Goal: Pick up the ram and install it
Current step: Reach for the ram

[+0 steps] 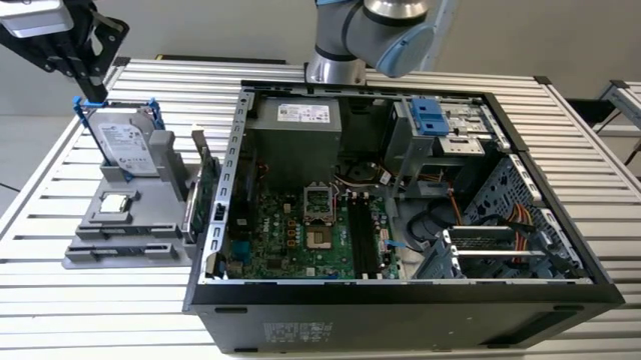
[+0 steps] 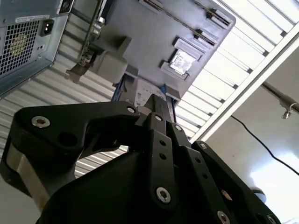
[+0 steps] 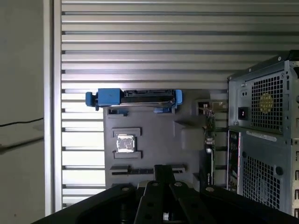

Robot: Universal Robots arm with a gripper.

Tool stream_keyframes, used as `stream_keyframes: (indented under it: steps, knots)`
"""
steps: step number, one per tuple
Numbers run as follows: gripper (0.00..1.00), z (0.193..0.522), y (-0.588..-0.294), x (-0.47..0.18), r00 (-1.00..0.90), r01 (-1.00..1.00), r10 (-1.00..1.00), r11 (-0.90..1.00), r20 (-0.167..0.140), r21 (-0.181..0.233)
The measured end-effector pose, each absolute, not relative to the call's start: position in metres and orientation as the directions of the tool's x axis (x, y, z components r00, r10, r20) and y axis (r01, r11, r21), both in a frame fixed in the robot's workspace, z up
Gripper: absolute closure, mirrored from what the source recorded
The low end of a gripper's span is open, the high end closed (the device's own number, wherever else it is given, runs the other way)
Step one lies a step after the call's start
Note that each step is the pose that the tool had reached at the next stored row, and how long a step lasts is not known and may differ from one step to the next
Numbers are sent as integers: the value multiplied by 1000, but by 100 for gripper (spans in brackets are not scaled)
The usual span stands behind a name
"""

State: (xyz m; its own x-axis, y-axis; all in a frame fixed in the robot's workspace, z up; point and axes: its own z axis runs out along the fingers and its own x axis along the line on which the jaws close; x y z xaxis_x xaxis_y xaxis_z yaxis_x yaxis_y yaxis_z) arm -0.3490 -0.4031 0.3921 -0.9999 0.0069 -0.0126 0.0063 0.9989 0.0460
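The tool (image 1: pixel 93 81) hangs high above the grey plastic parts holder (image 1: pixel 90 255), which lies on the slatted aluminium worktop (image 1: pixel 100 315) on the exterior view's left. In both wrist views its two black fingers (image 2: pixel 159 103) meet at the tip. They look fully closed, and I see nothing held between them.

On the holder, the silver hard drive in its blue plastic frame (image 1: pixel 130 146) stands upright at the far end. Nearer to the camera, the small square silver processor chip (image 1: pixel 117 201) lies flat in its own pocket. In the first wrist view the tool's tip (image 3: pixel 161 171) lies over a narrow slot (image 3: pixel 135 171) of the holder, on the side of the chip away from the drive.

I cannot pick out the ram, the thin bluish-green circuit-board stick, for certain. That slot shows a thin dark line which is perhaps the stick's upper edge, but I cannot tell.

The green expansion card with the metal bracket (image 1: pixel 209 187) stands on edge between the holder and the open black computer case (image 1: pixel 401 315). Inside the case lies the green motherboard (image 1: pixel 281 240), with its long black memory slots (image 1: pixel 362 232) beside the processor socket. The grey and blue arm (image 1: pixel 386 30) rises behind the case.
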Motion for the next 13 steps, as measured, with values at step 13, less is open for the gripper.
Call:
stream_keyframes:
  steps: [13]
  knots:
    - [100,392,-403,-360,-1000,-8,-8,999,-13,46]
